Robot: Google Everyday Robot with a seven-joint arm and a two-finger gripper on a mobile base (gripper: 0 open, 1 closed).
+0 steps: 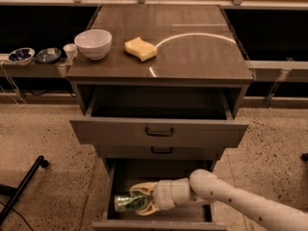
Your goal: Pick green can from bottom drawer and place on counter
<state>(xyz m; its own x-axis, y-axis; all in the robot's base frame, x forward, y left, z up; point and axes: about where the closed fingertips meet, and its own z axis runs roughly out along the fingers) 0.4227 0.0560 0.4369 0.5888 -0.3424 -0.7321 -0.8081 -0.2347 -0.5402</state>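
Gripper (137, 201): raised a little inside the bottom drawer (159, 172), at its front left.
Jaws: clenched on the green can (122, 202), one finger seen behind it and one in front.
Green can: laid on its side, held between the jaws, its end turned left.
Table (192, 57): found well above the jaws; a sponge (140, 49) and a bowl (93, 43) are carried on it.

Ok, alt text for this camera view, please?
A robot arm reaches into the open bottom drawer, its gripper at a green can lying on its side there. The top drawer is also open, and the counter holds a white bowl and a yellow sponge.
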